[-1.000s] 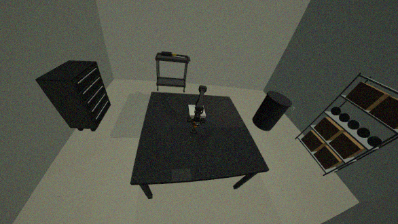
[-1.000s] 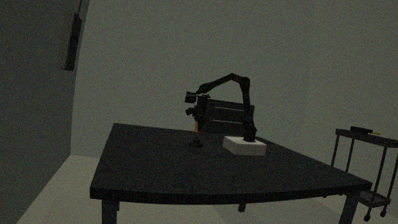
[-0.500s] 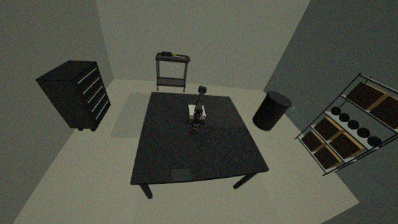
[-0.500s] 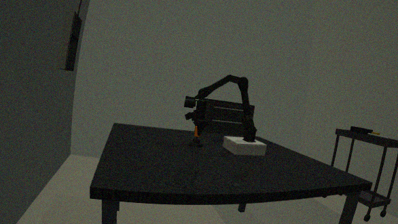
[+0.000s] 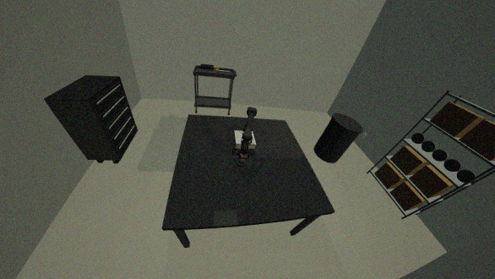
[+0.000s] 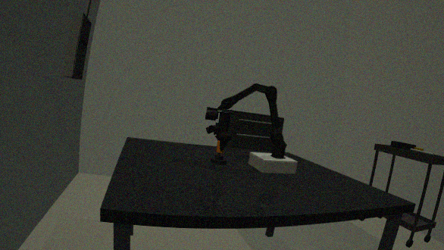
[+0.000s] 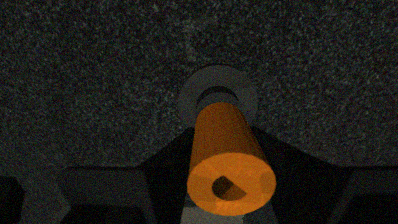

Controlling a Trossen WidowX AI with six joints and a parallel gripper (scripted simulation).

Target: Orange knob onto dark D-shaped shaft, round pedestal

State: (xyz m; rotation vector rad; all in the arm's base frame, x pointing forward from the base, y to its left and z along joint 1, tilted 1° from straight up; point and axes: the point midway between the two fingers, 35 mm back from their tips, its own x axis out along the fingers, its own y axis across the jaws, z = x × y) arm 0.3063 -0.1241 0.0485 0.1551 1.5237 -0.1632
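Top view: the arm reaches from its white base (image 5: pixel 245 139) over the dark worktop (image 5: pixel 220 190); the orange knob (image 5: pixel 242 156) shows only as a speck at the tip.

Exterior view: the pincer (image 6: pixel 219 147), clamped on the knob, holds it upright directly above the round pedestal (image 6: pixel 218 160); seating, pushing down and release apparently remain.

Wrist view: the knob's long axis points down at the pedestal, covering the shaft; whether it has engaged cannot be told.

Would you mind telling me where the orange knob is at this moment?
The orange knob is gripped in the jaws, held upright directly over the round pedestal in the wrist view; in the exterior view it hangs just left of the arm's white base.
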